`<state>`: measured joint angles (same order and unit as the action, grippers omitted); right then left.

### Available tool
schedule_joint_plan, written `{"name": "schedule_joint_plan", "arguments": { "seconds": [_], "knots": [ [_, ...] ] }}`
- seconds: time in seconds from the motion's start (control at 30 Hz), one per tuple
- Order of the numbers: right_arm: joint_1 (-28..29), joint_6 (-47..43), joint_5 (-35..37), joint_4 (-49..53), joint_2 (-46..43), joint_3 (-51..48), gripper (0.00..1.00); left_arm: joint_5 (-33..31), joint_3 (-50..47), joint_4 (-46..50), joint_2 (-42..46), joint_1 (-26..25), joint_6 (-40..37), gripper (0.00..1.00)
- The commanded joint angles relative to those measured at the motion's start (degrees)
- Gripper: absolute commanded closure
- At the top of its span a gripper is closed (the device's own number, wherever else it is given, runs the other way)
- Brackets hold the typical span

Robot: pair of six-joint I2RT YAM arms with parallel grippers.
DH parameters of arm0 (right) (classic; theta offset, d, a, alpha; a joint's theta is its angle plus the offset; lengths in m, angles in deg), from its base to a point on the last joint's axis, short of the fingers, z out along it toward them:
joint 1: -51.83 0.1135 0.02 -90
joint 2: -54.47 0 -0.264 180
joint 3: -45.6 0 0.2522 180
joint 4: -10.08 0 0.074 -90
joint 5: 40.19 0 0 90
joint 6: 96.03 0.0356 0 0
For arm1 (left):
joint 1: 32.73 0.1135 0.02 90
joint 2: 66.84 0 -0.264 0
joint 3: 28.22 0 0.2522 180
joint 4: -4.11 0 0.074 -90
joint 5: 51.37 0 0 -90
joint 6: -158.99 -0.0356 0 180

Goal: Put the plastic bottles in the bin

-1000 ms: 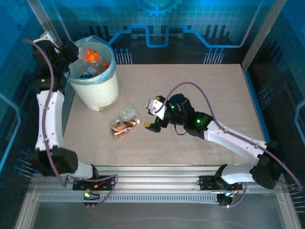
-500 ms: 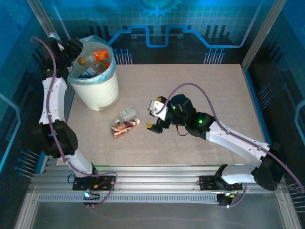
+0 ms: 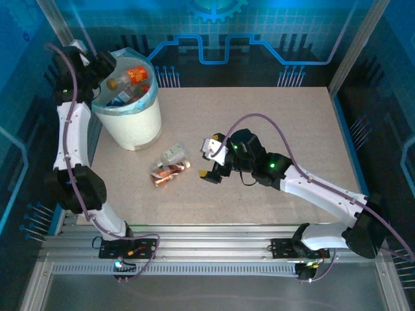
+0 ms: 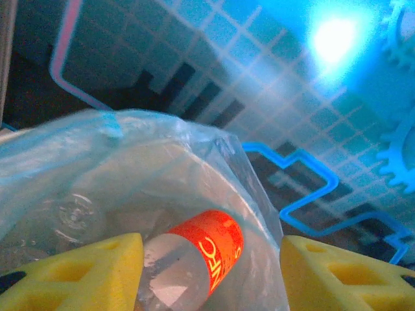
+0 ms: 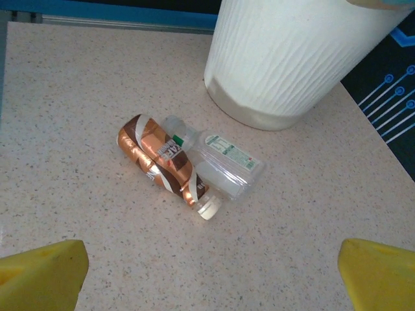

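Here the left gripper (image 4: 212, 241) hangs parted at the rim of the bin (image 3: 133, 126); the right gripper (image 3: 209, 160) gapes wide near two bottles (image 5: 165, 159) beside it.

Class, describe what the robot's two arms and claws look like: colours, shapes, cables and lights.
Both the left arm and right arm have smooth white links joined by chunky black joints. A thin purple-grey cable loops along each, and a small green light glows on a joint. The left claw and right claw carry yellow wedge-shaped fingers.
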<state>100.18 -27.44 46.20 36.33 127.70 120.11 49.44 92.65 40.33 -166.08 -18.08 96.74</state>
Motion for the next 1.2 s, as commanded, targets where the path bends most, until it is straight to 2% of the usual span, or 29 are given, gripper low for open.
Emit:
{"name": "schedule_joint_plan", "arguments": {
  "seconds": [0.0,0.1,0.23,0.4,0.53,0.63,1.0,1.17],
  "knots": [
    [1.53,0.30,-0.63,1.36,1.00,2.83,0.00,4.39,5.62,13.18,-4.95,-3.47,-7.60,0.43],
    [2.19,-0.36,-0.17,2.40,1.47,3.48,0.00,6.40,6.24,16.88,-5.73,-5.44,-10.28,0.43],
    [2.52,-1.12,-0.67,3.35,1.72,3.63,0.00,12.64,4.15,19.30,-3.80,-5.96,-11.07,0.44],
    [2.86,-1.27,-1.57,3.15,2.04,3.56,0.00,16.72,1.58,17.43,1.33,-5.60,-9.73,0.45],
    [3.06,-1.06,-1.49,2.63,2.59,3.76,0.00,14.24,0.91,12.17,4.96,-4.84,-7.09,0.44],
    [3.21,-0.75,-1.40,2.45,2.90,3.88,0.00,12.62,1.70,11.04,4.51,-4.07,-4.83,0.44],
    [3.32,0.29,-0.67,2.80,3.08,3.24,0.00,11.20,2.94,14.59,-4.17,-4.09,-4.69,0.46],
    [3.30,0.58,-0.69,3.15,3.59,3.32,0.00,7.57,1.75,19.20,-6.05,-4.33,-9.04,0.48]
  ]
}}
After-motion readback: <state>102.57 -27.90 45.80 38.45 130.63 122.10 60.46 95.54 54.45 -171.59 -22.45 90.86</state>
